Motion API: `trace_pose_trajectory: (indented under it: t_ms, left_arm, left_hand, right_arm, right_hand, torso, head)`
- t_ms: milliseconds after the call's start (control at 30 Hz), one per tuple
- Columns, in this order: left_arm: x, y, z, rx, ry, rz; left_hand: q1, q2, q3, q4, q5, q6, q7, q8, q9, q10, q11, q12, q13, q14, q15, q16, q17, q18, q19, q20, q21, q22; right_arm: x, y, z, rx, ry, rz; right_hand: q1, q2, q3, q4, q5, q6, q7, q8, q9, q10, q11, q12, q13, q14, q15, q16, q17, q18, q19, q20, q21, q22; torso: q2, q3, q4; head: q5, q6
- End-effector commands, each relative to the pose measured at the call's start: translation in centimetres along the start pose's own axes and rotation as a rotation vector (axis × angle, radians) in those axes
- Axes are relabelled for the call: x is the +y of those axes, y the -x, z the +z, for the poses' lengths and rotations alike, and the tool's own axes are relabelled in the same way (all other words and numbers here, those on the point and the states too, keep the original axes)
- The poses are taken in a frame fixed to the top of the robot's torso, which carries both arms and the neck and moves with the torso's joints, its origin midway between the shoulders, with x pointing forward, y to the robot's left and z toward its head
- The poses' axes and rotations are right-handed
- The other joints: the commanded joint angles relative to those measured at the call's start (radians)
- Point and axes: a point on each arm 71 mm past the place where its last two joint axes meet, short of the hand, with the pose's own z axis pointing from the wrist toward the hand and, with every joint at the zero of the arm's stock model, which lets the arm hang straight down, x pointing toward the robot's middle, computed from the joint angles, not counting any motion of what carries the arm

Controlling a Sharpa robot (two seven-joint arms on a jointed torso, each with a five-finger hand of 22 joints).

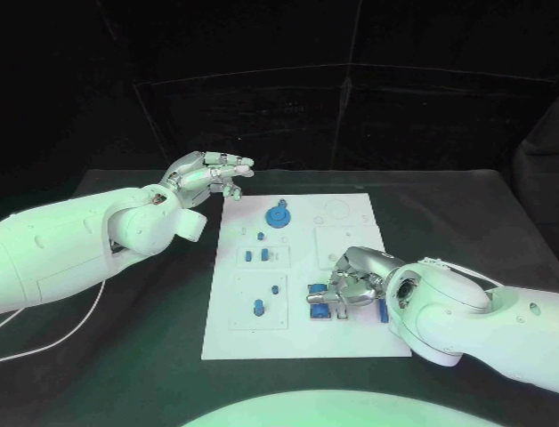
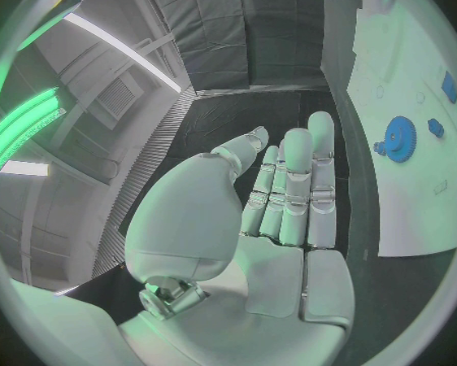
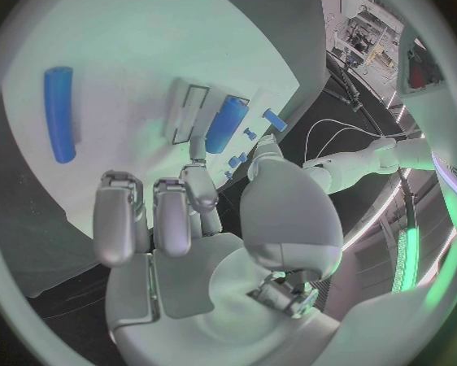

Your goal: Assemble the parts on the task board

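The right hand point(image 1: 352, 283) hovers low over the task board point(image 1: 357, 342) near its right edge, fingers curled closed and holding nothing, with a blue cylindrical part point(image 3: 227, 124) lying just ahead of the fingertips point(image 3: 195, 172). The left hand point(image 1: 210, 173) waits empty, fingers nearly straight, off the board's far left corner. The part looks light, stiff and smooth, apt to roll, so pinch it across its middle

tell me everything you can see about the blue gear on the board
The blue gear is a round, toothed disc that looks like plastic, with a raised hub at its centre. It lies flat near the far edge of the white task board. In the left wrist view it shows again, its teeth plain. Nothing grips it: the left robot hand hovers apart from it, off the board's far left corner.
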Motion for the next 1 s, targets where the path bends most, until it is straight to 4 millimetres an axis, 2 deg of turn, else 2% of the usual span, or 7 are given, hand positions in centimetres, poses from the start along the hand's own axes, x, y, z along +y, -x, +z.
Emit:
trace_pose_trajectory:
  t_ms: [33, 167, 333, 567, 767, 933, 1000]
  left_arm:
    - [-0.1, -0.1, 0.0, 0.011, -0.006, 0.001]
    - [-0.1, -0.1, 0.0, 0.011, -0.007, 0.001]
    - [-0.1, -0.1, 0.0, 0.010, -0.006, 0.001]
    - [-0.1, 0.0, 0.0, 0.009, -0.005, 0.002]
    - [0.3, 0.0, -0.1, 0.011, 0.003, 0.004]
    - [0.4, -0.1, -0.1, 0.014, 0.005, 0.004]
    - [0.4, -0.2, -0.1, 0.017, 0.005, 0.003]
  left_hand:
    - [-0.004, 0.008, -0.007, -0.001, -0.002, -0.005, 0.000, 0.005, 0.001, -0.007, -0.001, 0.007, -0.002, -0.004, 0.002, 0.000, -0.001, 0.014, -0.001, 0.007, -0.005, -0.001]
    - [-0.004, 0.008, -0.007, -0.001, -0.002, -0.005, 0.000, 0.005, 0.001, -0.007, -0.001, 0.007, -0.002, -0.004, 0.002, 0.000, -0.001, 0.014, -0.001, 0.007, -0.005, -0.001]
    - [-0.004, 0.008, -0.007, -0.001, -0.002, -0.005, 0.000, 0.005, 0.001, -0.007, -0.001, 0.007, -0.002, -0.004, 0.002, 0.000, -0.001, 0.014, -0.001, 0.007, -0.005, -0.001]
    - [-0.003, 0.009, -0.007, -0.001, -0.002, -0.007, 0.000, 0.006, 0.001, -0.009, -0.001, 0.007, -0.002, -0.004, 0.002, 0.000, -0.002, 0.014, -0.001, 0.008, -0.005, -0.001]
    - [-0.003, 0.009, -0.007, -0.001, -0.002, -0.007, 0.000, 0.006, 0.001, -0.009, -0.001, 0.007, -0.002, -0.004, 0.002, 0.000, -0.002, 0.014, -0.001, 0.008, -0.005, -0.001]
    - [-0.003, 0.009, -0.007, -0.001, -0.002, -0.007, 0.000, 0.006, 0.001, -0.009, -0.001, 0.007, -0.002, -0.004, 0.002, 0.000, -0.002, 0.014, -0.001, 0.008, -0.005, -0.001]
    - [-0.003, 0.009, -0.007, -0.001, -0.002, -0.007, 0.000, 0.006, 0.001, -0.009, -0.001, 0.007, -0.002, -0.004, 0.002, 0.000, -0.002, 0.014, -0.001, 0.008, -0.005, -0.001]
  right_arm:
    - [0.2, 0.2, -0.2, -0.013, 0.029, -0.011]
    - [0.2, 0.4, -0.6, -0.030, 0.067, 0.002]
    - [-0.1, 0.7, -1.4, -0.026, 0.104, 0.002]
    - [-2.4, 1.6, -2.7, -0.046, 0.063, 0.016]
    - [-4.9, 2.6, -4.2, -0.069, -0.004, -0.010]
    - [-6.5, 2.8, -4.9, -0.038, -0.071, -0.063]
    - [-7.1, 2.8, -5.1, -0.021, -0.091, -0.079]
  right_hand:
    - [0.031, 0.023, 0.017, -0.003, 0.018, -0.004, 0.000, -0.002, 0.003, -0.006, 0.001, -0.002, 0.003, 0.057, 0.006, -0.006, 0.031, -0.008, -0.006, 0.004, -0.005, 0.012]
    - [0.123, 0.058, 0.038, -0.012, 0.067, -0.007, 0.000, -0.005, 0.007, -0.004, 0.001, -0.002, 0.007, 0.057, 0.006, -0.006, 0.032, -0.008, -0.005, 0.004, -0.006, 0.013]
    - [0.225, 0.069, 0.038, -0.045, 0.099, -0.008, 0.002, -0.007, 0.012, -0.006, 0.002, -0.007, 0.008, 0.057, 0.006, -0.008, 0.031, -0.007, -0.007, 0.004, -0.008, 0.010]
    - [0.249, 0.096, 0.031, -0.044, 0.143, -0.018, 0.005, -0.016, 0.012, -0.007, 0.005, -0.009, 0.008, 0.057, 0.008, -0.008, 0.032, -0.008, -0.006, 0.006, -0.008, 0.012]
    - [0.274, 0.117, 0.018, -0.044, 0.245, -0.023, 0.011, -0.037, 0.006, -0.009, 0.009, -0.017, 0.005, 0.057, 0.012, -0.010, 0.030, -0.008, -0.006, 0.009, -0.008, 0.012]
    - [0.266, 0.114, 0.003, -0.035, 0.244, -0.018, 0.011, -0.042, 0.005, -0.016, 0.010, -0.032, -0.007, 0.053, 0.013, -0.021, 0.014, -0.005, -0.011, 0.011, -0.014, 0.001]
    - [0.267, 0.113, 0.001, -0.035, 0.241, -0.018, 0.011, -0.043, 0.005, -0.018, 0.010, -0.036, -0.010, 0.052, 0.013, -0.024, 0.009, -0.004, -0.013, 0.011, -0.016, -0.003]
  torso:
    - [0.000, 0.0006, 0.0005]
    - [0.000, 0.0009, -0.0001]
    - [-0.001, 0.0002, 0.0001]
    - [-0.003, 0.0004, -0.0016]
    - [-0.004, -0.0003, -0.0045]
    - [-0.007, -0.0009, -0.0104]
    - [-0.008, -0.0028, -0.0124]
  head:
    - [0.000, 0.000]
    - [-0.002, 0.002]
    - [-0.006, 0.004]
    - [-0.018, 0.009]
    - [-0.046, 0.012]
    - [-0.065, 0.011]
    - [-0.076, 0.011]
